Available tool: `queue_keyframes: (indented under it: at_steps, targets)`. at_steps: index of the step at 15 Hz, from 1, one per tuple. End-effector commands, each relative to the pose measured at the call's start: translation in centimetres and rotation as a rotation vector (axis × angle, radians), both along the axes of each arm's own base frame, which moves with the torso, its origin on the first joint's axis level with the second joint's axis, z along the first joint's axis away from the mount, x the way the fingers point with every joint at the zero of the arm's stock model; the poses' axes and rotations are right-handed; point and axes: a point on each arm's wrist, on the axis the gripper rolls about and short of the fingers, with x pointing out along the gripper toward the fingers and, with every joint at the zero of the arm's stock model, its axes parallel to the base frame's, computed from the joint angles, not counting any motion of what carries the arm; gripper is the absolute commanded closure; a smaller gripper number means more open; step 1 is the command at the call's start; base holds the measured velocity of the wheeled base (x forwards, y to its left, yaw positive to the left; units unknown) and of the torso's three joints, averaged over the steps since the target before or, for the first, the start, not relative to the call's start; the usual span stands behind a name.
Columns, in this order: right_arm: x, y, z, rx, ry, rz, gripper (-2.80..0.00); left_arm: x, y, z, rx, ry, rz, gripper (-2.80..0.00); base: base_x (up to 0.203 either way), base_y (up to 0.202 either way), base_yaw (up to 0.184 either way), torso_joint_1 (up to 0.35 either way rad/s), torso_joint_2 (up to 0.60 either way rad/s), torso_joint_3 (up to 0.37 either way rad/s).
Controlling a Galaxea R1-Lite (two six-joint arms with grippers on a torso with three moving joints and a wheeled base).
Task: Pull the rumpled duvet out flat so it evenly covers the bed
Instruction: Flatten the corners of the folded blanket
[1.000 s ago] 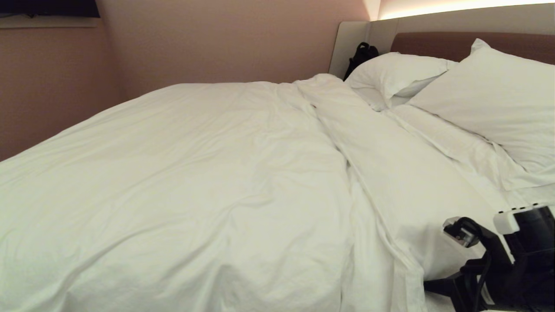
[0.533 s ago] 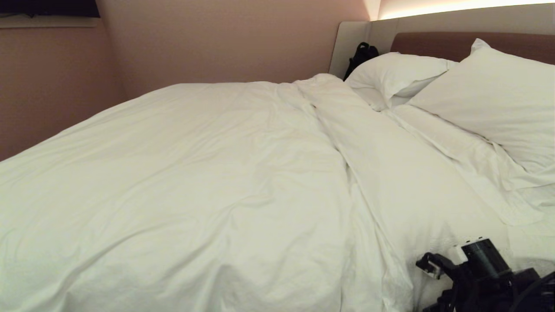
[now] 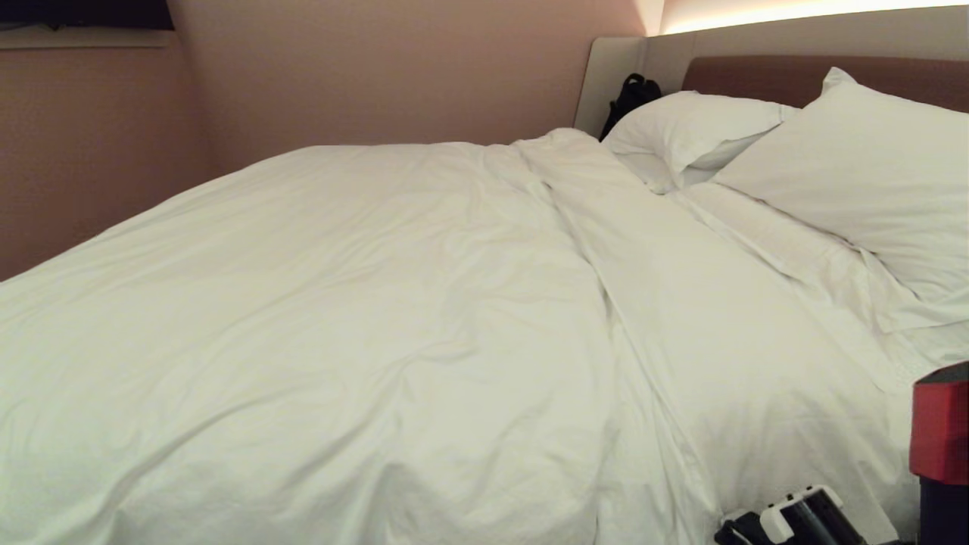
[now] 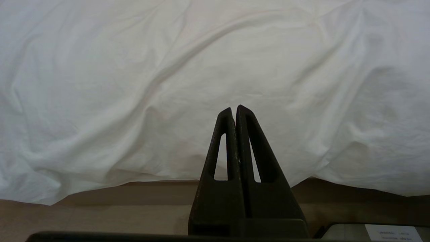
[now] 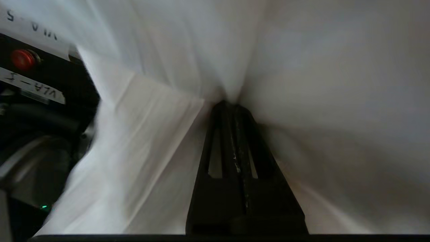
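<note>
Right pincer [image 5: 231,104], at 5 o'clock in the head view, pinches the duvet [image 3: 363,318]. Left pincer [image 4: 234,109], fingers pressed together, hangs beside the bed [image 3: 757,76], holding nothing.

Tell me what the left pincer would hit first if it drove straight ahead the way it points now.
Most likely the duvet. The shut left pincer points at the white cloth hanging over the bed's side, with nothing between them in the left wrist view. How far off the cloth is, the view does not show.
</note>
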Motion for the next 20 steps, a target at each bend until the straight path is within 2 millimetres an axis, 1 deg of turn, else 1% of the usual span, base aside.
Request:
queue_keyframes:
  at_steps: [1,5,8,12,14,17,19,20]
  targets:
    - [1.9,0.9,0.9,0.086,-0.243,0.009,0.0,0.0,0.0,0.0,-0.001,0.0,0.001,0.0,0.0,0.0,0.0,0.0,0.0,0.0]
    - [1.4,0.7,0.1,0.07,-0.197,0.002,0.0,0.0,0.0,0.0,0.001,0.0,0.0,0.0,0.0,0.0,0.0,0.0,0.0,0.0]
    - [1.2,0.7,0.4,0.081,-0.219,0.002,0.0,0.0,0.0,0.0,0.0,0.0,0.0,0.0,0.0,0.0,0.0,0.0,0.0,0.0]
    - [1.5,0.8,2.1,0.127,-0.312,-0.004,0.0,0.0,0.0,0.0,-0.001,0.0,0.001,0.0,0.0,0.0,0.0,0.0,0.0,0.0]
    - [2.0,1.1,3.4,0.17,-0.422,0.01,0.0,0.0,0.0,0.0,0.001,0.0,0.0,0.0,0.0,0.0,0.0,0.0,0.0,0.0]
    - [2.0,2.9,5.4,0.253,-0.582,0.094,0.0,0.0,0.0,0.0,-0.001,0.0,0.001,0.0,0.0,0.0,0.0,0.0,0.0,0.0]
    - [2.0,3.9,6.2,0.289,-0.629,0.134,0.0,0.0,0.0,0.0,0.0,0.0,0.001,0.0,0.0,0.0,0.0,0.0,0.0,0.0]
    - [2.2,4.1,6.3,0.295,-0.633,0.136,0.0,0.0,0.0,0.0,0.001,0.0,0.0,0.0,0.0,0.0,0.0,0.0,0.0,0.0]
